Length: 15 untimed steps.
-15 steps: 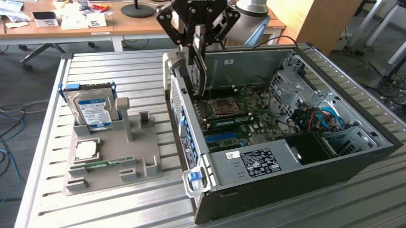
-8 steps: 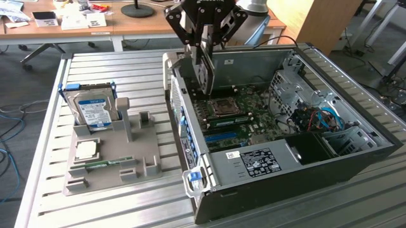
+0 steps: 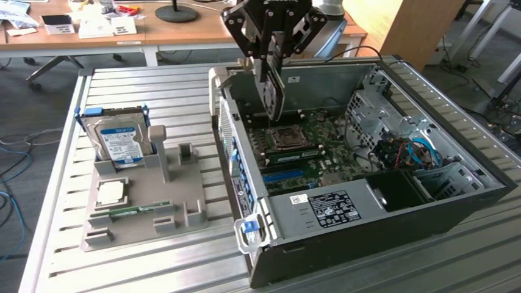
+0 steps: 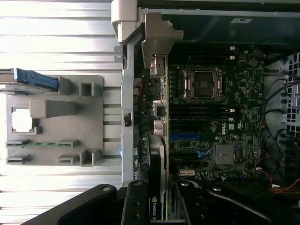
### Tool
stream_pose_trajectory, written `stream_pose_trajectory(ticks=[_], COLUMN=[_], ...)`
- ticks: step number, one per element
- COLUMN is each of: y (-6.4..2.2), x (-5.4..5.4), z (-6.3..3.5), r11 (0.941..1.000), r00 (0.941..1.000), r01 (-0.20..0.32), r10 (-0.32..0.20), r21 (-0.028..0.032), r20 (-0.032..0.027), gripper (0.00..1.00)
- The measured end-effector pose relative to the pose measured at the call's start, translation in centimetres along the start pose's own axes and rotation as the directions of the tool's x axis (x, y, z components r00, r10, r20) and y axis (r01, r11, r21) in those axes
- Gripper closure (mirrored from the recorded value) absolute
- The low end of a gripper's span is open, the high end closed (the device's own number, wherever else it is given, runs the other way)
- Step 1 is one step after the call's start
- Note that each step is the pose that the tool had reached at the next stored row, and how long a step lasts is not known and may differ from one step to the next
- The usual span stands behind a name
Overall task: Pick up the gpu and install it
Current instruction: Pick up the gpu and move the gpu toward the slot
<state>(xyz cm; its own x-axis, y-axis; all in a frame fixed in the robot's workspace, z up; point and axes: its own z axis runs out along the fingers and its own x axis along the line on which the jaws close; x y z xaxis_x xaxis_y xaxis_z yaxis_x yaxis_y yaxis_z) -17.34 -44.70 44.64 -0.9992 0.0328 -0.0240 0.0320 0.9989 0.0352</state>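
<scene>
1. Black end effector [image 3: 273, 58] partly closed, gripping the gpu [image 3: 269, 91], a thin green card with black fan cover, by its upper edge
2. gpu hangs upright over the open black computer case [image 3: 391, 238], above its green motherboard [image 3: 321, 155]

Slatted metal table [image 3: 146, 256] sits on grey floor [image 3: 33, 104], wooden desk [image 3: 187, 33] beyond the table's far edge, chair base [image 3: 50, 66] between them, light wood panel [image 3: 407, 27] past its far corner, blue cables [image 3: 10, 155] alongside.
</scene>
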Motion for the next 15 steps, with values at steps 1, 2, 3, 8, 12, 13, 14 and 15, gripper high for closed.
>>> stream_pose_trajectory(ticks=[1, 2, 3, 8, 12, 13, 14, 15], y=[0.01, 0.01, 0.02, 0.05, 0.07, 0.07, 0.08, 0.08], x=[-0.2, -0.4, -0.5, -1.4, -2.0, -2.2, -2.3, -2.5], z=[0.00, 0.00, 0.01, 0.04, 0.05, 0.06, 0.06, 0.06], r11=[1.0000, 1.0000, 1.0000, 1.0000, 1.0000, 1.0000, 1.0000, 1.0000], r00=[1.0000, 1.0000, 1.0000, 1.0000, 1.0000, 1.0000, 1.0000, 1.0000], r01=[0.000, 0.000, 0.000, 0.000, 0.000, 0.000, 0.000, 0.000], r10=[0.000, 0.000, 0.000, 0.000, 0.000, 0.000, 0.000, 0.000], r21=[0.0000, 0.0001, 0.0000, 0.0000, 0.0000, -0.0001, 0.0000, 0.0000], r20=[0.0000, -0.0001, 0.0000, 0.0000, 0.0000, 0.0000, 0.0000, 0.0000], gripper=[0.73, 0.73, 0.73, 0.73, 0.73, 0.73, 0.73, 0.73])
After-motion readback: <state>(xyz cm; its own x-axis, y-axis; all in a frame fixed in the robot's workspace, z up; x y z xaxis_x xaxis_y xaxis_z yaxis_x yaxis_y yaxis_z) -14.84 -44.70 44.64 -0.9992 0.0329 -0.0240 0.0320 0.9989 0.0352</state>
